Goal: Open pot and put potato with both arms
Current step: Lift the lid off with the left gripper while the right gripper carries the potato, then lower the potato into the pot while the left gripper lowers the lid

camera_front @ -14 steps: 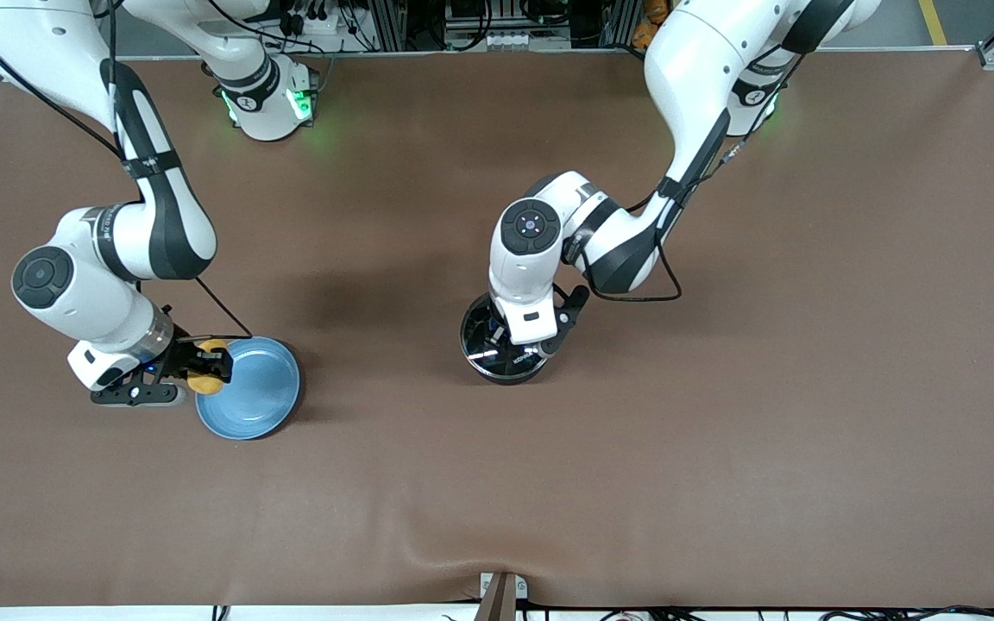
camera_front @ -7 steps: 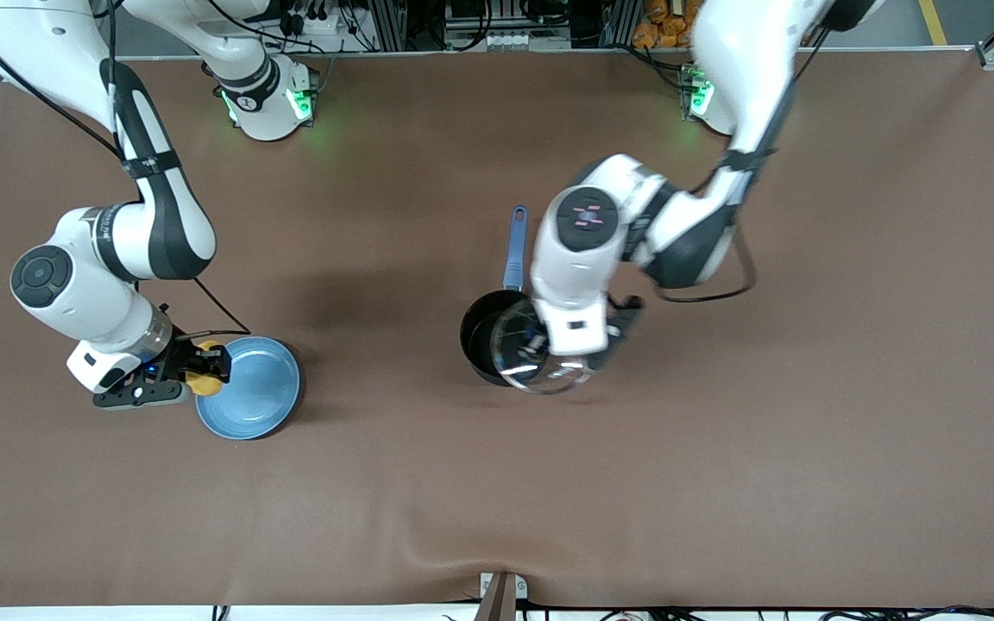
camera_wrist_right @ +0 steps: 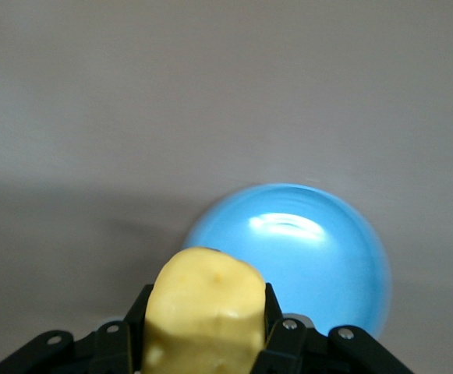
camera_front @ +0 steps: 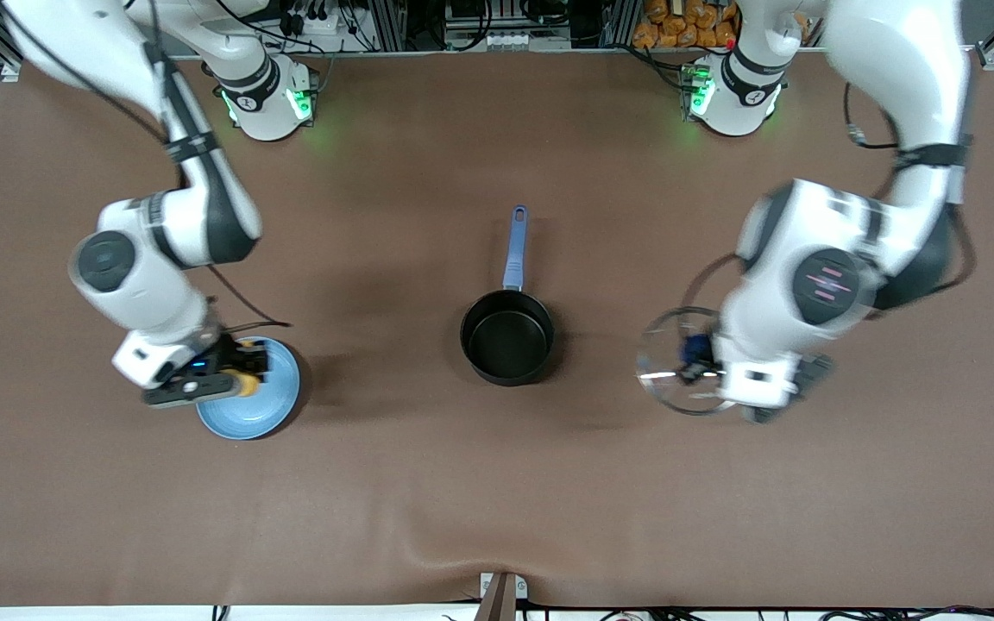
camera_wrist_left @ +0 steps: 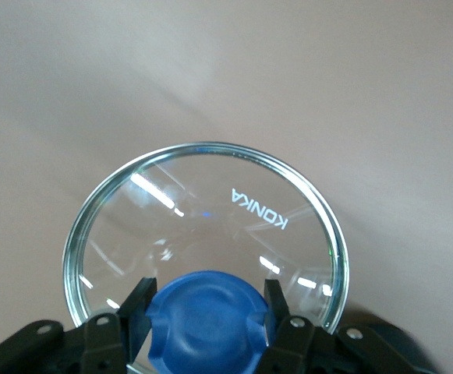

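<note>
The black pot (camera_front: 507,335) stands open in the middle of the table, its blue handle (camera_front: 515,246) pointing toward the arms' bases. My left gripper (camera_front: 697,355) is shut on the blue knob (camera_wrist_left: 204,321) of the glass lid (camera_front: 676,362) and holds it in the air over bare table, toward the left arm's end from the pot. The lid (camera_wrist_left: 210,226) shows in the lower middle of the left wrist view. My right gripper (camera_front: 242,373) is shut on the yellow potato (camera_wrist_right: 204,308) and holds it above the light-blue plate (camera_front: 268,401). The potato (camera_front: 246,382) peeks out between the fingers.
The plate (camera_wrist_right: 296,253) lies toward the right arm's end of the table, nearer the front camera than the pot. Brown mat covers the table; a small fold sits at its front edge (camera_front: 497,569).
My left gripper has lifted the lid off the pot and carried it toward the left arm's end. My right gripper has risen with the potato and shifted over the plate toward the pot.
</note>
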Available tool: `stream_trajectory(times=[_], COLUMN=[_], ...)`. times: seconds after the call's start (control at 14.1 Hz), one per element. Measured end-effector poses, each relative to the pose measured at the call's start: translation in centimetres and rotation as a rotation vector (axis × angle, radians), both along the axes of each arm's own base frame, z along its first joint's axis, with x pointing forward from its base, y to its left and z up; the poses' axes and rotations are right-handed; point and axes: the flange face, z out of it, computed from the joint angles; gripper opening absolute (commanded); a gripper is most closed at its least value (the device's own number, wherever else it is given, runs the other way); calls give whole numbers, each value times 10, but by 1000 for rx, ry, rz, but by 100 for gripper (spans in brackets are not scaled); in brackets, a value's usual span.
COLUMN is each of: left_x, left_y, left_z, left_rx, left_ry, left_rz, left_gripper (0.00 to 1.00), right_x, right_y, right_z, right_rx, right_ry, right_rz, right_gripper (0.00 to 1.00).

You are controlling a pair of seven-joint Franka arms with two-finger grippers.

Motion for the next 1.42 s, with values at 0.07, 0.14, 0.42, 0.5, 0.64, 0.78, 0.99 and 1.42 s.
stream_trajectory(times=[0.07, 0.14, 0.42, 0.5, 0.64, 0.78, 0.99, 1.42], left_x=[3, 4, -8, -14, -25, -38, -51, -52], left_y=[39, 73, 153, 169, 199, 224, 241, 204], left_z=[-13, -26, -76, -88, -114, -138, -151, -158], left_rx=[-6, -15, -50, -56, -68, -86, -168, -192], left_ry=[28, 49, 55, 49, 23, -12, -58, -87], left_rz=[-43, -76, -186, -207, -252, -299, -340, -400], left_gripper=[0, 0, 0, 0, 0, 0, 0, 0], right_x=[-6, -14, -37, -41, -46, -52, -68, -80], right_y=[40, 79, 208, 236, 280, 314, 353, 380], right_z=[9, 19, 44, 41, 23, 2, -30, -101], right_rx=[14, 24, 34, 40, 52, 47, 21, 24], right_ry=[-4, 4, 61, 64, 62, 52, 25, 3], right_rz=[-28, -63, -198, -227, -265, -284, -276, -238], right_gripper=[0, 0, 0, 0, 0, 0, 0, 0])
